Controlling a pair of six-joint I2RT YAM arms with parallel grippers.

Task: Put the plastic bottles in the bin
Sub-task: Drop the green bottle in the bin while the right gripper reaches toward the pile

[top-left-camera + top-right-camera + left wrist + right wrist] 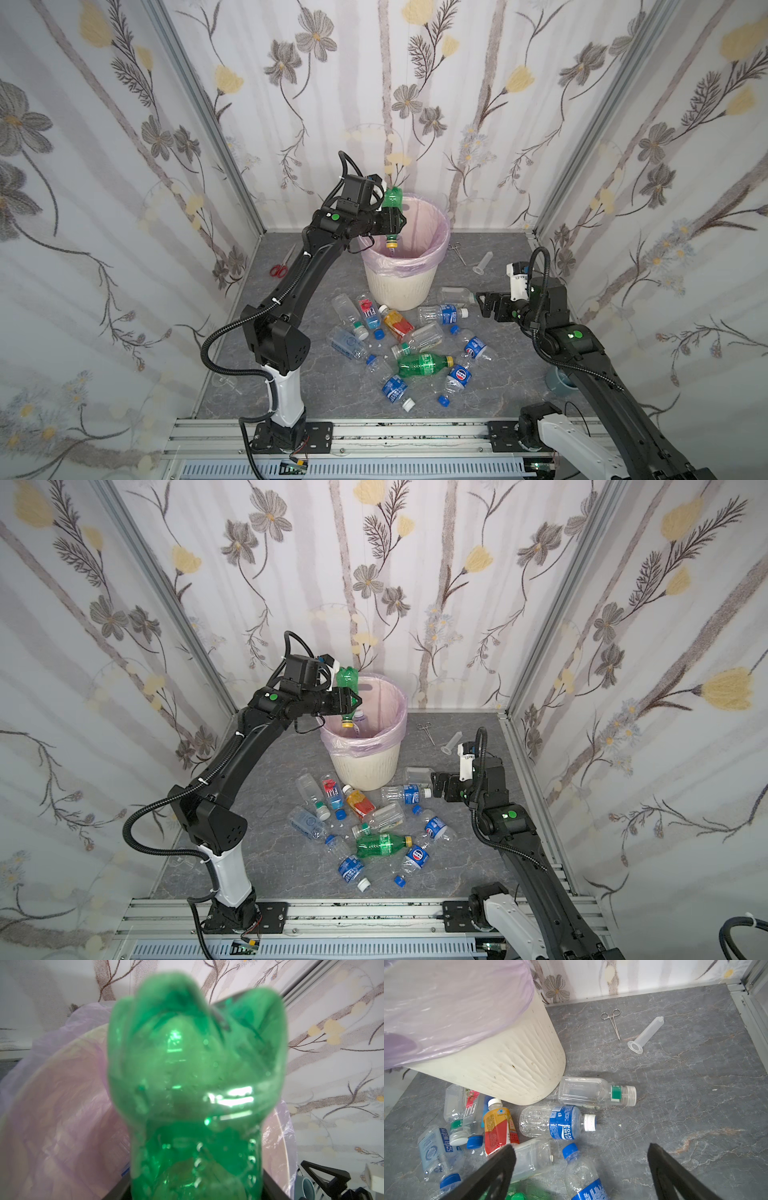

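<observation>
- A green bottle (pixel 392 203) was seen upside down between the jaws of the left gripper (pixel 391 222), with its yellow cap pointed down into the bin (pixel 397 286).
- The jaws were clamped on it.
- The left arm was stretched forward and up, with the wrist level over the bin's left rim.
- The right gripper (pixel 487 306) was positioned low, right of the bin, with its jaws spread wide apart.
- Other bottles (pixel 419 363) were scattered on the grey table (pixel 511 395) before the bin.
</observation>
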